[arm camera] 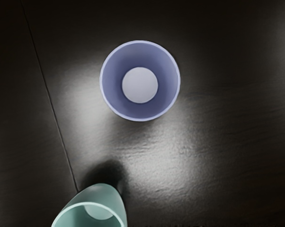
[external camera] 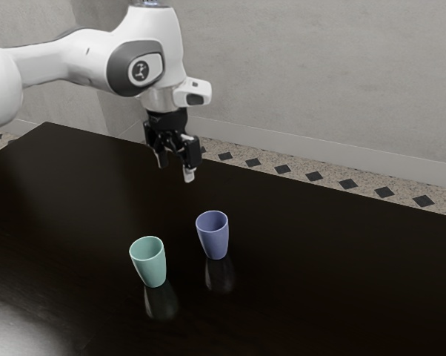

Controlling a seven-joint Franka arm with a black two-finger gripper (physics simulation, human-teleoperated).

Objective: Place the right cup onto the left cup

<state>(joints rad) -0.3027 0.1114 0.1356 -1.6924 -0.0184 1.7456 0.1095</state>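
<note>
1. Gripper (external camera: 175, 169): I find its fingers parted and released, held above the table (external camera: 341, 289), higher than both cups.
2. Blue cup (external camera: 214, 236): upright on the tabletop, toward the exterior view's right and farther from that camera than its neighbour. Its mouth faces up; the wrist view shows me its pale inner floor.
3. Green cup (external camera: 150, 263): upright, near side, toward the exterior view's left. It stands near the blue cup, bare tabletop between them, and is the closest object beside it.
4. Table: dark and glossy, carrying reflections of both cups. In the wrist view I note a thin seam (arm camera: 52, 106) running toward the green cup.
5. Surroundings: past the table's far edge lies a speckled floor (external camera: 330, 180) with dark diamonds, then a grey wall (external camera: 319, 59).
</note>
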